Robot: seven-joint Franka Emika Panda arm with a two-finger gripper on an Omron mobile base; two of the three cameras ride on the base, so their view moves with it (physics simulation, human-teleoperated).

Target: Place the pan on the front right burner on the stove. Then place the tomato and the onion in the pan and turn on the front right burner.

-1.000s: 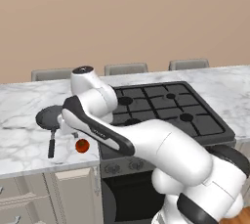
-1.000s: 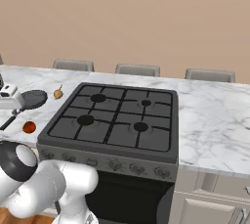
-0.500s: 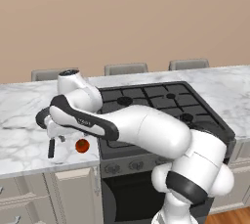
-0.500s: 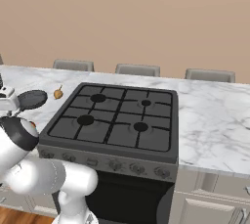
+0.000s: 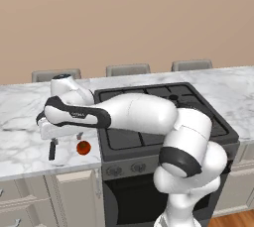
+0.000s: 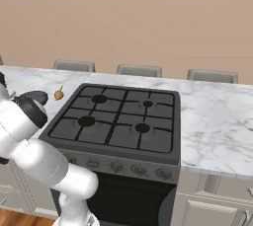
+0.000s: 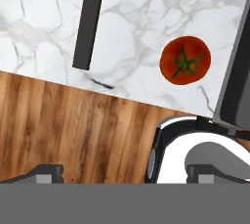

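The claw (image 7: pixel 124 171) is spread wide above the tabletop (image 7: pixel 132 37) left of the stove (image 6: pixel 118 121). The pan (image 7: pixel 88 22) handle, beside the tomato (image 7: pixel 185 60), should be centred between the fingers before closing.

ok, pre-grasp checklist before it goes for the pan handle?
1. Gripper open: ok, the fingertips stand wide apart in the hand view.
2. Nothing held: ok, only floor between the tips.
3. Pan handle reachable: ok, it lies bare on the counter.
4. Gripper over the handle: not ok, the handle sits up and left of centre in the hand view.
5. Tomato apart from the handle: ok, a stretch of marble lies between them.
6. Front right burner free for the pan: ok.
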